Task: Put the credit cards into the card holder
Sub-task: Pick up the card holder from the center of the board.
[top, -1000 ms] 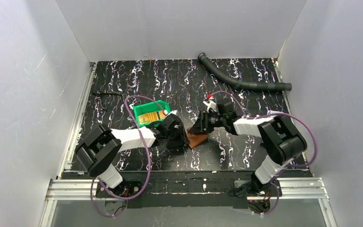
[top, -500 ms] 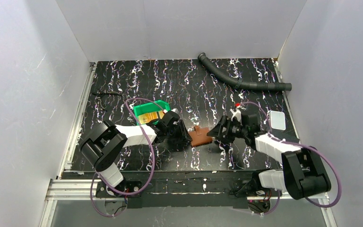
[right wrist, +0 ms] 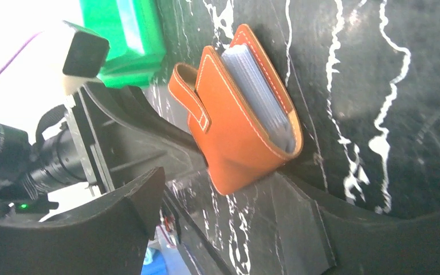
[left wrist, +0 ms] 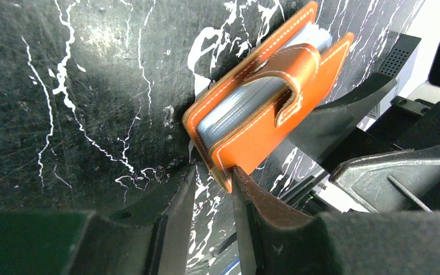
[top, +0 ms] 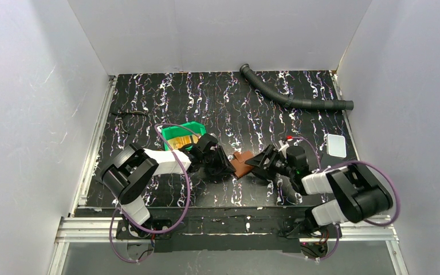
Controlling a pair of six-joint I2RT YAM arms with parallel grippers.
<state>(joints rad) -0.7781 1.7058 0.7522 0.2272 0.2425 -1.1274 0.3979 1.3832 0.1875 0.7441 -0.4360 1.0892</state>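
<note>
Card holder (top: pixel 241 165) on desk (top: pixel 206 97), centre-front, between the two arms. Folded shut, tab wrapped over its front. Open edge shows pale layers inside; can't tell cards from pockets.

L fingers (left wrist: pixel 177 212): close together, only a narrow gap. Holder's lower corner sits right at their tips, against one of them. Can't tell whether they pinch it or just touch.

R fingers (right wrist: pixel 127 220): spread wide, holder lying between them, not closed on it.

Credit cards (top: pixel 177 140): yellowish stack lying in green bin (top: pixel 196 126), just behind L wrist, apart from holder.

Misc: corrugated hose (top: pixel 291 98) at rear R of desk. Pale translucent plate (top: pixel 336 145) lies flat near R edge, well apart from holder.
</note>
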